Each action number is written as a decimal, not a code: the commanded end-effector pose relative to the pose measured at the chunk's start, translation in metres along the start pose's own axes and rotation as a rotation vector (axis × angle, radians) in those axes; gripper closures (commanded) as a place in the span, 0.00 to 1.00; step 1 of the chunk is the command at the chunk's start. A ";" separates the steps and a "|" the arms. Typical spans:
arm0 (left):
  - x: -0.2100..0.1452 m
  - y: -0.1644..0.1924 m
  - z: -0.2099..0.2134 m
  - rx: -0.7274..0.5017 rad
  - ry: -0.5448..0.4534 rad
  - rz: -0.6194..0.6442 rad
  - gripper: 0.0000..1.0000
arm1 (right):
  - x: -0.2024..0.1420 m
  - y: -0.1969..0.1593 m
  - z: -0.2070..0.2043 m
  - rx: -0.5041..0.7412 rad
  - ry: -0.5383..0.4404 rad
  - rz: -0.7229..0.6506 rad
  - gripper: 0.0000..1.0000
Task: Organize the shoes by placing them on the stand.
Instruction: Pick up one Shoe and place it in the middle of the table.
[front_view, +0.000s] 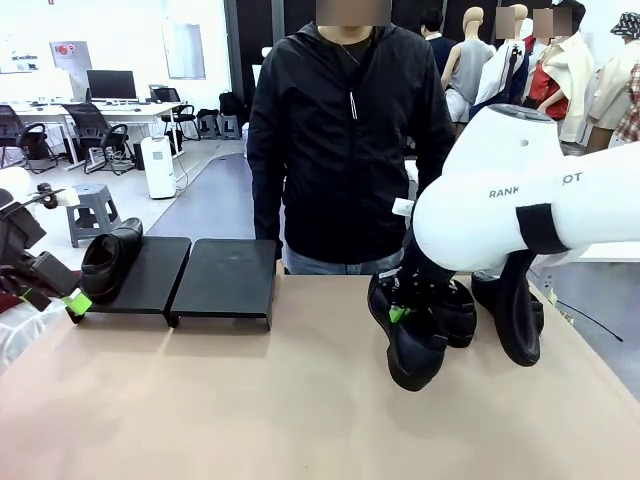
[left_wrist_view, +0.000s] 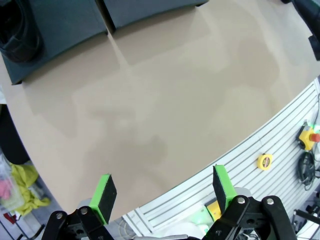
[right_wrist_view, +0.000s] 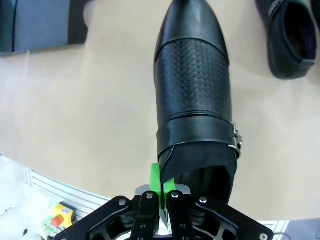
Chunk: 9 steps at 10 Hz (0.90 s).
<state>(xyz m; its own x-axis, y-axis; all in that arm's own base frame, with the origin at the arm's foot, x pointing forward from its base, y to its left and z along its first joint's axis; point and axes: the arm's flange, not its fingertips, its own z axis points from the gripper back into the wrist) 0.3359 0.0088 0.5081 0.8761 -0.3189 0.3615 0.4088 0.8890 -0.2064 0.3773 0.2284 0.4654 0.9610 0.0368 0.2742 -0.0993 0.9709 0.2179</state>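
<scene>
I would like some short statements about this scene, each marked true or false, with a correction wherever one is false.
1. The right pincer is shut on the held shoe at its collar. True.
2. The left pincer grips a shoe. False: it is open and holds nothing.
3. One black shoe rests on the stand's left platform. True.
4. The held shoe lies flat on the stand's right platform. False: it hangs tilted over the table, apart from the stand.
</scene>
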 end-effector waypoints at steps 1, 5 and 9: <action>-0.003 0.000 -0.003 0.009 -0.006 0.007 0.00 | -0.019 0.031 -0.023 0.001 -0.055 0.032 1.00; -0.003 0.000 -0.003 0.009 -0.006 0.007 0.00 | -0.062 0.109 -0.093 0.065 -0.050 0.081 1.00; -0.003 0.000 -0.003 0.009 -0.006 0.007 0.00 | -0.050 0.145 -0.126 0.145 0.018 0.085 1.00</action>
<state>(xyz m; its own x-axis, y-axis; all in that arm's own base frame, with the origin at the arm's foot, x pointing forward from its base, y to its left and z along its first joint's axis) 0.3359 0.0088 0.5082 0.8761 -0.3190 0.3615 0.4088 0.8890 -0.2063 0.3344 0.3852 0.3583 0.9592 0.1399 0.2455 -0.2131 0.9287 0.3036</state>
